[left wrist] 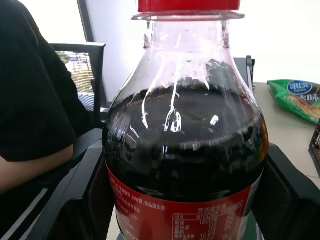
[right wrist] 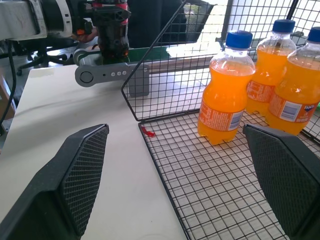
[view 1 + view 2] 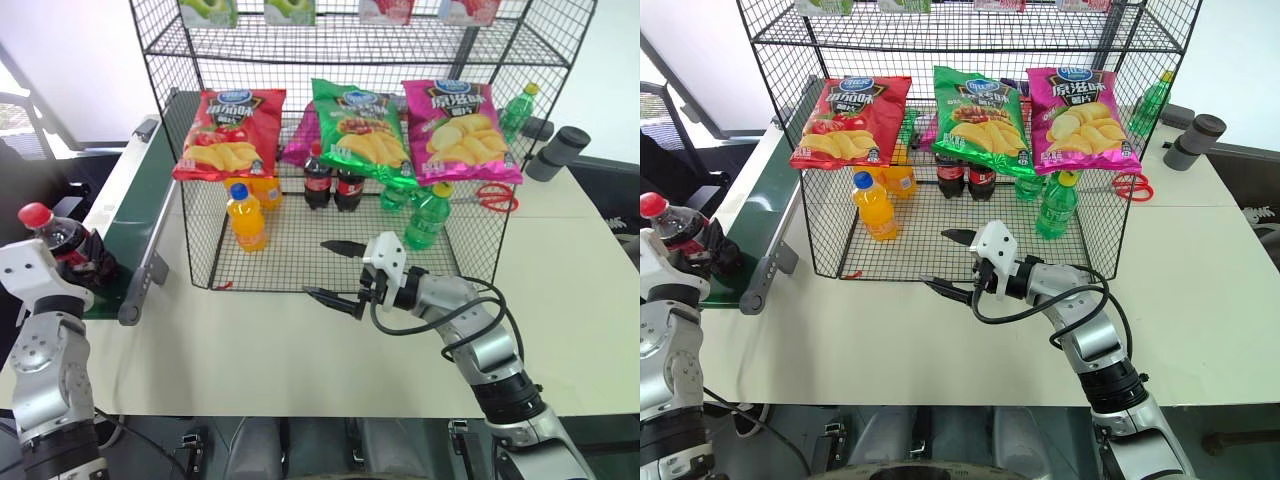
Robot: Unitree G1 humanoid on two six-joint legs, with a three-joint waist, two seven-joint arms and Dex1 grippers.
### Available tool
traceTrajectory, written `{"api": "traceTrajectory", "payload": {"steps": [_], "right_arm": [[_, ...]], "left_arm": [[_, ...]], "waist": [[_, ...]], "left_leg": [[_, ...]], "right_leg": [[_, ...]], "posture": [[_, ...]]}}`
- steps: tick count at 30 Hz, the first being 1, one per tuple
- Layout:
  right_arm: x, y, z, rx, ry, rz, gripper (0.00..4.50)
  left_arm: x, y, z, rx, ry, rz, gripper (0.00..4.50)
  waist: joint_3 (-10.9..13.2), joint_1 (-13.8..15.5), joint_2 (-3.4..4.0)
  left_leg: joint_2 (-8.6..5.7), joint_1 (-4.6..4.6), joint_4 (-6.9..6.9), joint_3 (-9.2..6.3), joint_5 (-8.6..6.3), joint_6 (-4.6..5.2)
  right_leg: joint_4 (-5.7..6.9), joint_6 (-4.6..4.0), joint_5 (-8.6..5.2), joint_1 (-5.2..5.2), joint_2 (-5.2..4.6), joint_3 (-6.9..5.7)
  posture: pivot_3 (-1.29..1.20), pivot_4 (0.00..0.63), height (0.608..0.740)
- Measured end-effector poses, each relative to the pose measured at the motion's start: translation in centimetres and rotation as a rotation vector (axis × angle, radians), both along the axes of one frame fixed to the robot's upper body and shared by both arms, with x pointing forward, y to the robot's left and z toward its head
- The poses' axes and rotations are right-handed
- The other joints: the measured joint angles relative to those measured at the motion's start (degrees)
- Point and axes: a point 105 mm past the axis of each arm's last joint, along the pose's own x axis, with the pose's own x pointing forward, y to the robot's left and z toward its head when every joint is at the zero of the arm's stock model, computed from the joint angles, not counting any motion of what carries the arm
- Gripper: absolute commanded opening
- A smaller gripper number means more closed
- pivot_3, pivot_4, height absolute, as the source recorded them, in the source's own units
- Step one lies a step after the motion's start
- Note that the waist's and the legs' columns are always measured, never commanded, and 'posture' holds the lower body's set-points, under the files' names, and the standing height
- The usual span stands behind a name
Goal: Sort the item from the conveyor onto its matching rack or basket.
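Gripping the small brown cola bottle with red cap, the left gripper clamps it above the dark green conveyor belt's near end. Round plastic might twist free or clip the black wire-mesh rack at entry. Centrally, the right gripper gapes empty. Farther inside: two colas, three crisp bags.

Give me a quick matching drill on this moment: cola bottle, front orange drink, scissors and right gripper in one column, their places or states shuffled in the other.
Things:
1. cola bottle
2. front orange drink
3. scissors
4. right gripper

Places or states:
A. lying on the table right of the rack
B. jaws open, at the rack's front edge
C. clamped in the left gripper by the conveyor
D. standing on the rack's floor

Pairs: 1-C, 2-D, 3-A, 4-B
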Motion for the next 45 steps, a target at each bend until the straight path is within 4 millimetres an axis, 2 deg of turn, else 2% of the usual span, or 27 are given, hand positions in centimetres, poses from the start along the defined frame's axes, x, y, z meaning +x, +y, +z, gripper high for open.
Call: {"api": "traceTrajectory", "payload": {"steps": [3, 7, 12, 14, 15, 16, 19, 27, 34, 45], "right_arm": [[0.0, 0.0, 0.0, -0.001, 0.0, 0.0, 4.5], [0.0, -0.1, -0.1, -0.006, 0.003, 0.0, 4.5], [0.2, -0.6, 0.4, -0.014, 0.007, 0.013, 4.5], [0.2, -0.7, 0.5, -0.012, 0.015, 0.023, 4.5], [0.2, -0.8, 0.6, -0.014, 0.018, 0.027, 4.5], [0.2, -0.9, 0.8, -0.009, 0.033, 0.041, 4.5], [-0.2, -0.5, 1.5, 0.009, 0.063, 0.091, 4.5], [-0.9, 0.4, 2.2, 0.032, 0.12, 0.115, 4.5], [-0.8, 0.6, 2.2, 0.034, 0.129, 0.094, 4.5], [-1.1, 1.2, 2.0, 0.059, 0.18, 0.119, 4.5]], "left_arm": [[0.0, -0.5, 0.7, -0.015, -0.026, -0.033, 3.25], [-0.1, -1.8, 3.9, 0.003, -0.1, -0.144, 3.25], [-0.8, -6.6, 10.3, 0.048, -0.213, -0.49, 3.25], [-1.3, -8.7, 11.2, 0.038, -0.212, -0.621, 3.25], [-1.4, -9.4, 11.2, 0.032, -0.197, -0.666, 3.25], [-1.4, -11.2, 10.7, 0.009, -0.15, -0.766, 3.25], [-1.7, -15.0, 9.3, -0.035, -0.06, -0.95, 3.25], [-1.2, -22.1, 5.7, -0.095, 0.053, -1.236, 3.25], [-1.1, -24.7, 5.8, -0.094, 0.044, -1.376, 3.25], [-1.6, -26.5, 4.6, -0.074, 0.102, -1.465, 3.25]], "waist": [[0.01, 0.05, -0.06], [0.02, 0.0, -0.07], [0.03, -0.09, -0.06], [0.03, -0.22, -0.04], [0.03, -0.25, -0.04], [0.04, -0.21, -0.03], [0.05, -0.15, -0.01], [0.06, -0.01, -0.01], [0.06, 0.08, -0.01], [0.06, 0.12, -0.01]], "left_leg": [[0.0, -0.06, 0.0, -0.02, 0.0, 0.0], [-0.01, -0.11, -0.02, -0.04, -0.01, -0.01], [-0.05, -0.16, -0.09, -0.07, -0.01, -0.02], [-0.06, -0.16, -0.12, -0.07, -0.01, -0.01], [-0.06, -0.15, -0.14, -0.07, -0.01, -0.01], [-0.06, -0.15, -0.15, -0.07, 0.0, -0.01], [-0.06, -0.15, -0.15, -0.08, 0.0, 0.0], [-0.12, -0.17, -0.13, -0.07, 0.01, 0.01], [-0.08, -0.18, -0.08, -0.09, 0.01, 0.02], [0.02, -0.17, -0.03, -0.13, 0.01, 0.03]], "right_leg": [[-0.02, 0.0, 0.0, -0.03, -0.02, -0.04], [-0.14, -0.03, -0.01, -0.02, -0.04, -0.07], [-0.29, -0.15, -0.07, 0.0, -0.08, -0.11], [-0.32, -0.15, -0.07, 0.0, -0.08, -0.11], [-0.33, -0.14, -0.07, 0.0, -0.08, -0.11], [-0.33, -0.12, -0.05, 0.0, -0.08, -0.13], [-0.33, -0.09, -0.04, 0.0, -0.07, -0.14], [-0.34, -0.02, 0.0, 0.02, -0.02, -0.14], [-0.34, 0.01, 0.01, 0.03, 0.19, -0.11], [-0.32, 0.03, 0.02, 0.04, 0.42, -0.1]], "posture": [[0.0, 0.15, 0.734], [0.0, 0.15, 0.734], [0.0, 0.15, 0.734], [0.0, 0.15, 0.734], [0.0, 0.15, 0.734], [0.0, 0.15, 0.734], [0.0, 0.15, 0.734], [0.0, 0.15, 0.734], [0.0, 0.15, 0.734], [0.0, 0.15, 0.734]]}}
